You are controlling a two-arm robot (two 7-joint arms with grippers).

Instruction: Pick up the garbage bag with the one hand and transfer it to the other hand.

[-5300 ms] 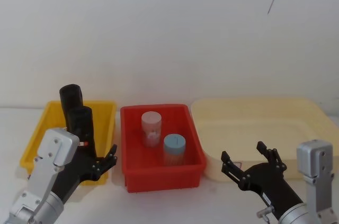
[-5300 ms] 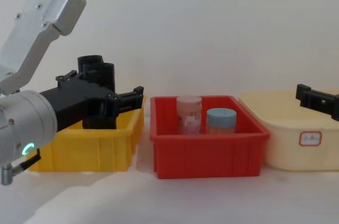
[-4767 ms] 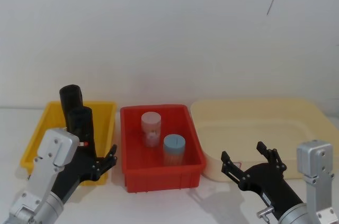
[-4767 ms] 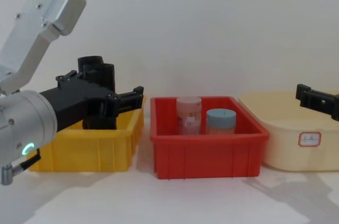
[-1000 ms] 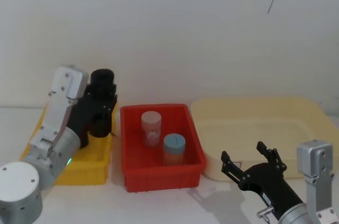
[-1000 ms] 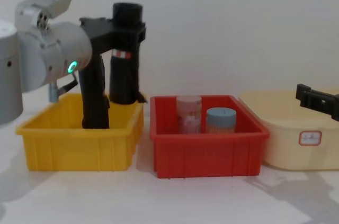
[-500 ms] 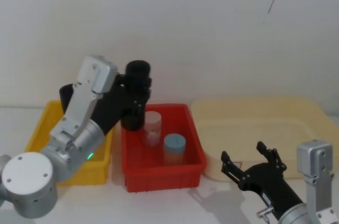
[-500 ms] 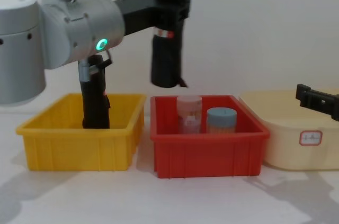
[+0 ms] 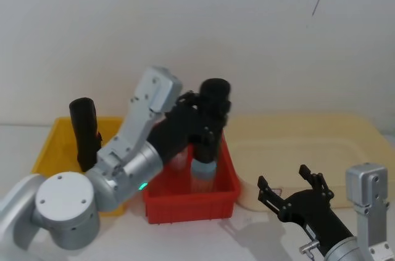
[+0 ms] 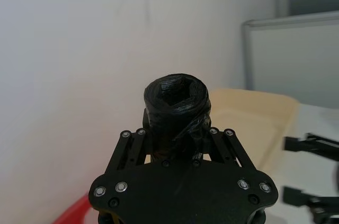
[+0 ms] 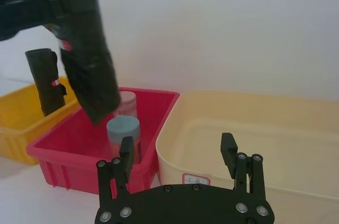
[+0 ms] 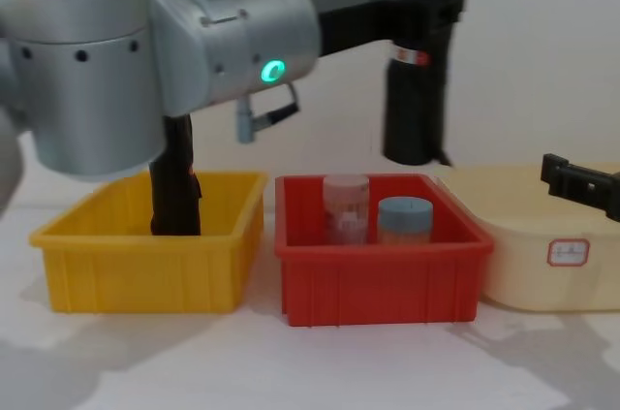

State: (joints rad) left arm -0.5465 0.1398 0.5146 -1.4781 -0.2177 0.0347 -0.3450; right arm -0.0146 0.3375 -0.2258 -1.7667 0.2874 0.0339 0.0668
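The garbage bag (image 9: 215, 90) is a tall black crinkly roll with a small white-and-red band. It hangs upright in the air over the right end of the red bin (image 9: 191, 204). My left gripper (image 9: 207, 120) is shut on its upper part. From the chest the garbage bag (image 12: 415, 110) sits above the bin's far right corner, held by the left gripper (image 12: 426, 1). In the left wrist view its open top (image 10: 176, 94) sticks out past the left gripper (image 10: 177, 135). My right gripper (image 9: 282, 178) stands open and low at the right, apart from the bag (image 11: 90, 65).
A second black roll (image 9: 85, 132) stands in the yellow bin (image 12: 145, 274) at the left. The red bin (image 12: 378, 274) holds a pink jar (image 12: 346, 206) and a blue-lidded jar (image 12: 404, 219). A wide cream tub (image 9: 308, 144) lies at the right, behind the right gripper.
My left arm has lifted the roll out of the yellow bin and swung it right, from over the red bin's left end to over its right end. The right gripper has not moved.
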